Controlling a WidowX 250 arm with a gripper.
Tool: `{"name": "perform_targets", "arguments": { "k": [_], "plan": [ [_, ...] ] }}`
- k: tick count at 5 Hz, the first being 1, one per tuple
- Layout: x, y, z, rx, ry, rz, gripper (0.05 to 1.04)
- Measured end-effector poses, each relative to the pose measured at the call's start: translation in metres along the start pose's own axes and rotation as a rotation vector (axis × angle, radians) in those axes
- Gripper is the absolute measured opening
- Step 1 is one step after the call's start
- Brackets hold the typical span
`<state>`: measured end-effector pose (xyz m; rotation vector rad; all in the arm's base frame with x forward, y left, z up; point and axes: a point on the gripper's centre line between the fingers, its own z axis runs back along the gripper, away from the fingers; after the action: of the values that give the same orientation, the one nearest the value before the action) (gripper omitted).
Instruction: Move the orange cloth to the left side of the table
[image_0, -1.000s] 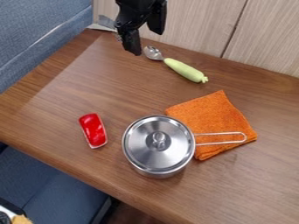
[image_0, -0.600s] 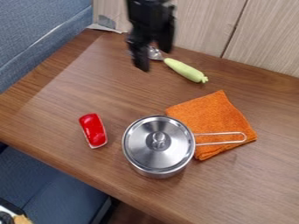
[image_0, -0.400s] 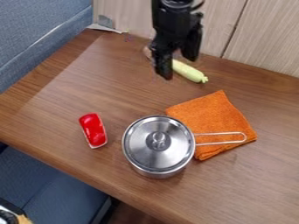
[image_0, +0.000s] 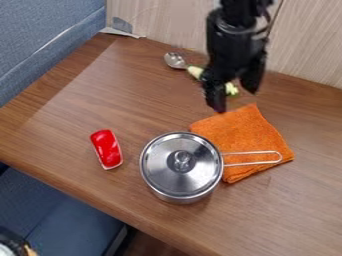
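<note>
The gripper hangs over the back of the table with its two fingers apart and nothing between them. It stands just above the far edge of the orange cloth. The cloth lies folded on the right part of the table, and the handle of the lidded pot crosses over it. The pot's body covers or borders the cloth's left side.
A steel pot with a lid stands left of the cloth. A red object lies farther left. The spoon with a pale green handle is at the back, partly behind the gripper. A wall rises behind.
From the upper left, the gripper has travelled right and toward the camera, to the cloth's far edge. The cloth, pot, spoon and red object have stayed put.
</note>
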<state>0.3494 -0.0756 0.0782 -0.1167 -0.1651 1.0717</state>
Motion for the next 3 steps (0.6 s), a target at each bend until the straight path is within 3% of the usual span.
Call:
{"name": "perform_targets", "arguments": {
  "k": [1,2,3],
  "plan": [
    [-0.015,0.002,-0.018,0.042,0.015,-0.045,1.000],
    [-0.024,0.000,-0.032,0.050,0.016,-0.073,1.000],
    [-0.031,0.002,-0.052,0.104,0.006,-0.104,1.000]
  ]
}}
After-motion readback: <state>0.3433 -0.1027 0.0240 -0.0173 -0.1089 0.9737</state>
